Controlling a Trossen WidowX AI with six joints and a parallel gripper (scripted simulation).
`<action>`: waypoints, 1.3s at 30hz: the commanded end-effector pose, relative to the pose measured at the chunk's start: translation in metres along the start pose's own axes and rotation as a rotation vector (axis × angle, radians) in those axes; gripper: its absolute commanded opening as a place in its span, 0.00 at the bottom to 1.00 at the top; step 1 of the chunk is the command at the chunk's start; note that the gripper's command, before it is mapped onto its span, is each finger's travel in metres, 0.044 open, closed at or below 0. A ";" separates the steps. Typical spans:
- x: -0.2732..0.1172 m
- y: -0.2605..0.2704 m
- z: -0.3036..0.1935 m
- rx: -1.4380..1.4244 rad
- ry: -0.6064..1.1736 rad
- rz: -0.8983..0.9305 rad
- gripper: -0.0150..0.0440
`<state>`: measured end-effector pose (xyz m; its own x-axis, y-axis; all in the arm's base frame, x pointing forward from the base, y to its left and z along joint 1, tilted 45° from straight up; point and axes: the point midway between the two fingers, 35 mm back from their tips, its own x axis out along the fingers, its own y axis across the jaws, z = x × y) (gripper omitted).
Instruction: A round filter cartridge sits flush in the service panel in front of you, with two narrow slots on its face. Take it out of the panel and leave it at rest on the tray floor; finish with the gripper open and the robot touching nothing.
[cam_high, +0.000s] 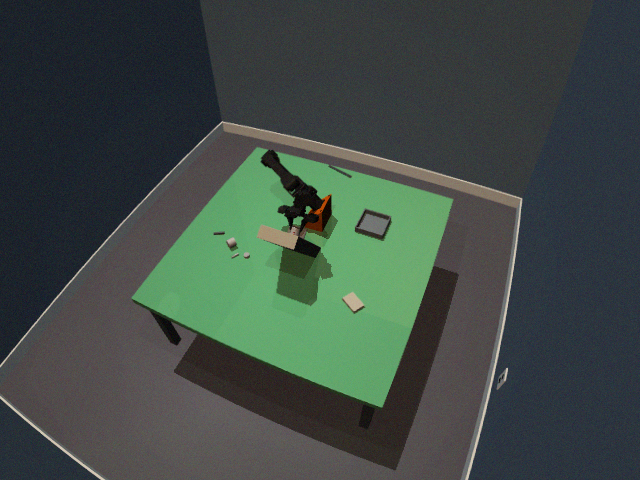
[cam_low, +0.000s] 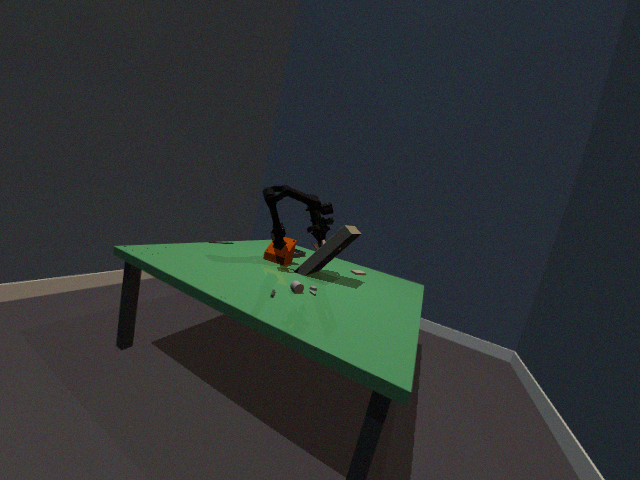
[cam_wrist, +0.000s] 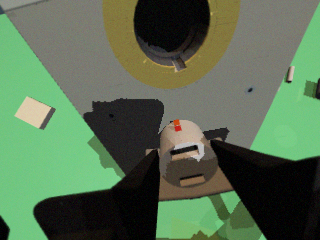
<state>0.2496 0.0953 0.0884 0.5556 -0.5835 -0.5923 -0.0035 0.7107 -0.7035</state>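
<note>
The filter cartridge (cam_wrist: 186, 137) (cam_high: 295, 231) is a pale cylinder with two narrow slots on its face and a small red-orange mark on its side. It is out of the panel's hole. My gripper (cam_wrist: 183, 149) (cam_high: 296, 230) is shut on it, one dark finger on each side, over the lower part of the panel. The service panel (cam_wrist: 60, 60) (cam_high: 278, 237) (cam_low: 330, 250) is grey and tilted, with a yellow ring (cam_wrist: 120, 50) around its empty round hole. Whether the cartridge touches the panel cannot be told. The tray (cam_high: 357, 228) is dark-rimmed with a grey floor that holds nothing visible.
An orange block (cam_high: 316, 222) (cam_low: 279, 252) stands beside the arm, between panel and tray. A beige flat block (cam_high: 353, 301) (cam_low: 358, 272) (cam_wrist: 34, 112) lies beyond the panel. A pale cylinder (cam_high: 231, 242) (cam_low: 296, 287) and several small pieces lie on the other side. A dark bar (cam_high: 340, 171) lies near the back edge.
</note>
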 end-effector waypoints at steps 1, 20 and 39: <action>-0.006 0.000 0.012 0.011 -0.006 0.005 0.25; -0.082 0.004 0.025 0.008 -0.001 0.013 0.25; -0.093 0.070 0.026 0.012 -0.004 0.010 0.25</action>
<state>0.2187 0.1999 0.1135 0.5568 -0.5805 -0.5941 -0.0049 0.7130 -0.7012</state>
